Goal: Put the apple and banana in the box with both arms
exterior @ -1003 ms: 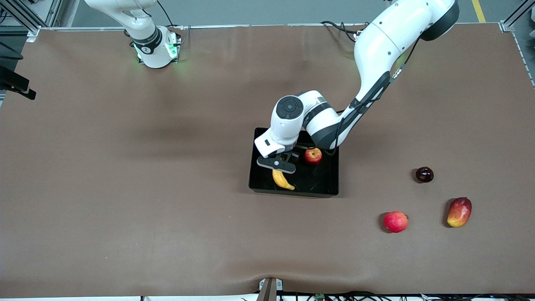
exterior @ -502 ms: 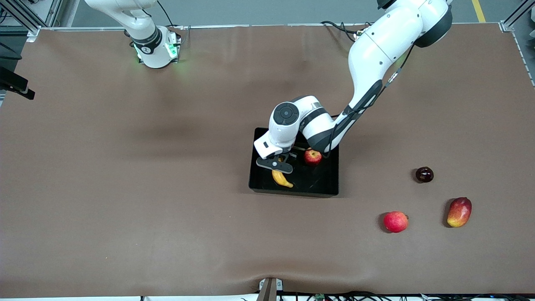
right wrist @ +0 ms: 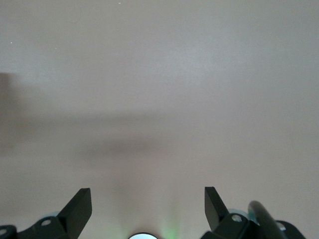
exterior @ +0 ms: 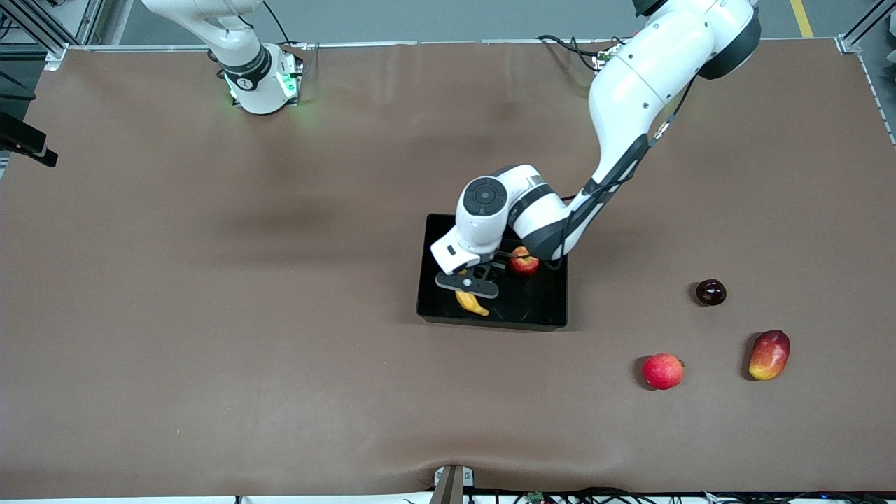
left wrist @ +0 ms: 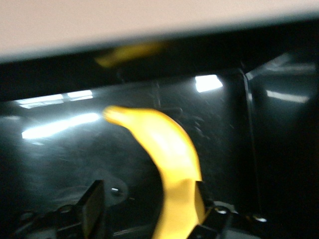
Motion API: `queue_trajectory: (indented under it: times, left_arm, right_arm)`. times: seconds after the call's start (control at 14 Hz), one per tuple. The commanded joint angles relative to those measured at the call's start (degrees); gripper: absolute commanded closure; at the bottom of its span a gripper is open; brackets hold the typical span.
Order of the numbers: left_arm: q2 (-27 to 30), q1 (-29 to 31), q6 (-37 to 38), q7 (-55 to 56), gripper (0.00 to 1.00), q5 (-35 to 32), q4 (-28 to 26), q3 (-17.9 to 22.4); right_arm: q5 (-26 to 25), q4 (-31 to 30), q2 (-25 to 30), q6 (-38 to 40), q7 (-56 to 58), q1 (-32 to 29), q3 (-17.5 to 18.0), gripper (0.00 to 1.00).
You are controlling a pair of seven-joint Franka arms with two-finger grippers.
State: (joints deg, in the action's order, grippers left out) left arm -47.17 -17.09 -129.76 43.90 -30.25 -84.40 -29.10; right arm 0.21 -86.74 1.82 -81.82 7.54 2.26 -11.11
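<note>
- Judging from how things lie, the task is seen to be all but done: both wanted fruits are found inside the box [exterior: 546, 311].
- The banana [exterior: 472, 302] is laid on the box floor, toward the wall nearest the front camera and toward the right arm's end of the box.
- The apple [exterior: 523, 261] is set in the box too, farther from the front camera than the banana and apart from it.
- The left gripper [exterior: 467, 283] is held low over the banana; in the left wrist view its fingers [left wrist: 92, 209] are seen spread, with the banana [left wrist: 169, 154] between them, one finger close to the peel. No pinch is shown, so the fruit is judged released.
- The right gripper [right wrist: 148, 206] is parked over bare table with its fingers spread and nothing between them; that arm is left waiting near its base.
- Three other fruits are left on the table toward the left arm's end: a pinkish-red round fruit [exterior: 662, 371], a mango [exterior: 768, 355] and a dark round fruit [exterior: 710, 292]. None is asked for.
- What remains, by this reading, is only for the left arm to be lifted clear of the box without the banana being nudged.
</note>
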Motion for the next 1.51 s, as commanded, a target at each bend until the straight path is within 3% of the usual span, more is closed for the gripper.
queue_trajectory:
  times: [0.0, 0.14, 0.5, 0.72, 1.22, 1.29, 1.43]
  left_arm:
    - [9.17, 3.8, 8.27, 0.49, 0.0, 0.97, -0.42, -0.95]
    - [14.98, 6.96, 11.62, 0.4, 0.0, 2.48, -0.59, -0.78]
    - [24.12, 14.17, 28.14, -0.91, 0.0, 5.54, 0.72, -1.04]
    - [29.84, 21.19, 31.05, -5.39, 0.0, 14.93, 0.72, -0.95]
    - [38.46, 27.81, 36.07, -20.49, 0.0, 16.45, 0.29, -0.43]
    - [40.13, 27.38, 36.42, -24.43, 0.0, 17.32, -0.24, 1.14]
    - [43.81, 23.97, 36.6, -32.52, 0.0, 21.26, -3.13, 8.5]
  right_arm:
    - [0.14, 0.52, -0.24, 0.52, -0.16, -0.95, 0.56, 0.0]
    - [0.14, 0.52, -0.24, 0.52, -0.16, -1.03, 0.56, 0.0]
    - [0.14, 0.43, -0.24, 0.7, -0.16, -1.03, 0.48, 0.0]
    - [0.14, 0.43, -0.24, 0.61, -0.16, -1.65, 0.47, 0.0]
    - [0.31, 0.52, -0.33, 0.26, -0.16, -1.65, 0.56, 0.0]
    - [0.31, 0.52, -0.42, 0.17, -0.16, -1.73, 0.56, 0.0]
    - [0.4, 0.52, -0.5, 0.26, -0.16, -1.74, 0.56, 0.0]
